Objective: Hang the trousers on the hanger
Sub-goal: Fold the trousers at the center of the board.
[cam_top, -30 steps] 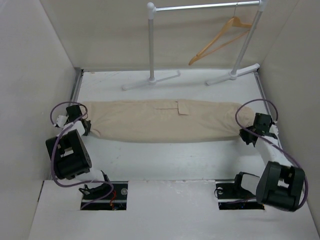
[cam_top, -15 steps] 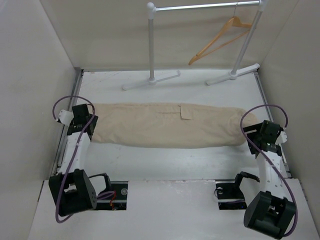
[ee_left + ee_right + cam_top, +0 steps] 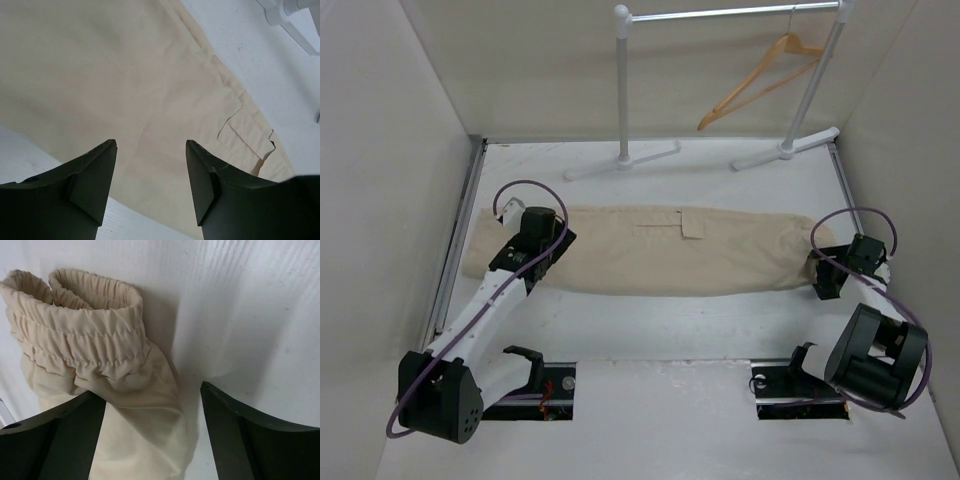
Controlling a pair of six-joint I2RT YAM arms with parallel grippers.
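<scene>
Fingers [image 3: 95,175] of your left gripper [image 3: 150,145] stand well apart and hold nothing. They hover over flat tan cloth that fills the gap between them and runs on ahead. The pocket flap [image 3: 247,136] lies ahead of the tips and off to the right-finger side.

Your right gripper [image 3: 152,390] is also spread wide and empty. The gathered waistband [image 3: 80,335] sits ahead of its tips, toward the left finger. Only a fold of cloth reaches in beside that finger, and bare table [image 3: 650,320] lies in front of the other one.

From above, the trousers [image 3: 660,250] lie flat with their long axis running from one gripper to the other. The left fingers are over the leg end, with a little of the legs reaching out behind them. The right fingers are at the waistband end, just off its edge.

The hanger [image 3: 760,78] hangs on the white rack [image 3: 622,90], well beyond both sets of fingers and far off the cloth's axis. It is clearly nearer your right arm.

Judging from this, neither end is gripped yet. The coming move likely turns on the right fingers shifting toward their own left to straddle the waistband. Your left fingers need only drop straight down to pinch the cloth.
</scene>
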